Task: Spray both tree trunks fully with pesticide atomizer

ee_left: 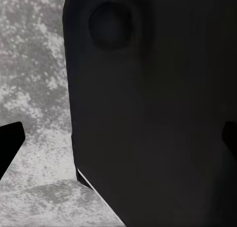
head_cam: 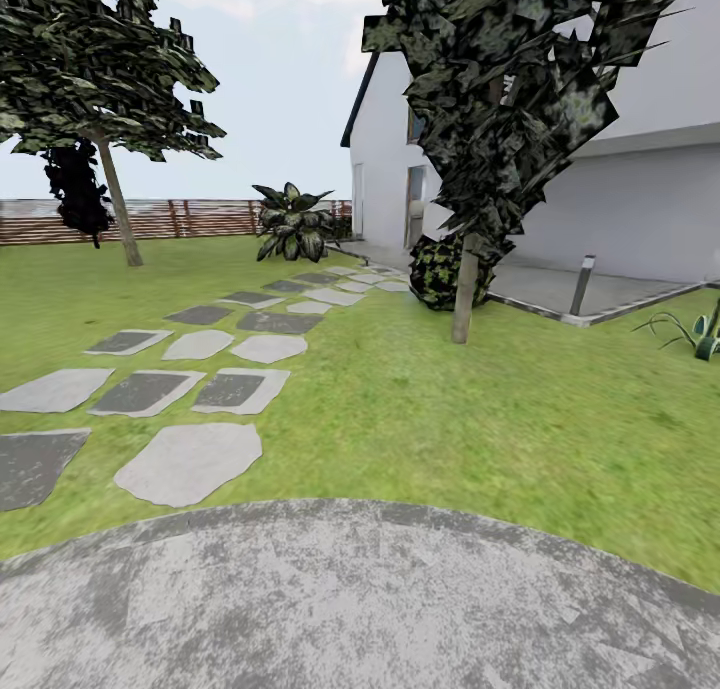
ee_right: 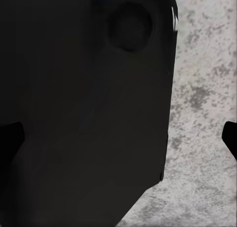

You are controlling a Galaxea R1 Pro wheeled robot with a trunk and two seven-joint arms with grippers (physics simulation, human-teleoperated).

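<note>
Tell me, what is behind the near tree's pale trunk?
Behind the near tree's pale trunk sits a round dark speckled bush, then a grey paved terrace and the white house. The trunk covers part of the bush.

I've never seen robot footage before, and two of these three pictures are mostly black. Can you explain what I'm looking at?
These are simulator renders from a wheeled two-armed robot. The big picture comes from its head camera: a lawn, stepping stones, a white house, a wooden fence and two trees, one leaning, one nearer. The robot stands on a grey paved circle. The other two pictures come from cameras near each gripper; a dark part of the robot blocks most of both, with paving behind. Nothing held is visible.
</note>
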